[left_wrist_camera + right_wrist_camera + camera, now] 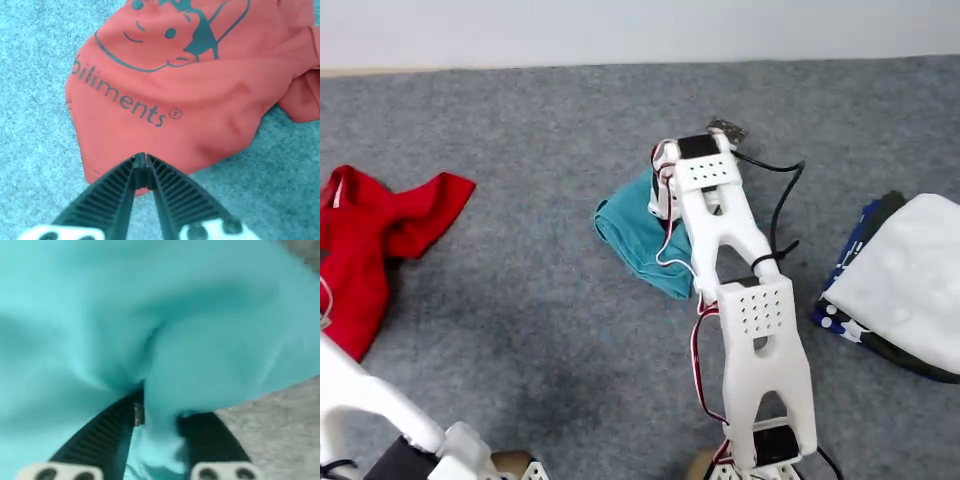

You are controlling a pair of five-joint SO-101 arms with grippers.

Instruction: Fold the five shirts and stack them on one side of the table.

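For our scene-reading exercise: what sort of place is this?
Likely a robotics lab bench: grey carpeted table, a white plastic robot arm gripping a folded teal cloth shirt, and a white-topped stack of folded shirts.

Red shirt [370,240] lies crumpled on the left, teal shirt [632,238] folded at centre (folded white-topped stack [905,275] on the right)

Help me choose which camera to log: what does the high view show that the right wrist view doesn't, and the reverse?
The high view adds the red shirt at the table's left, the folded stack at its right, and the right arm. The right wrist view adds the right gripper pinching a fold of the teal shirt between its fingers. Both show the teal shirt and the grey table.
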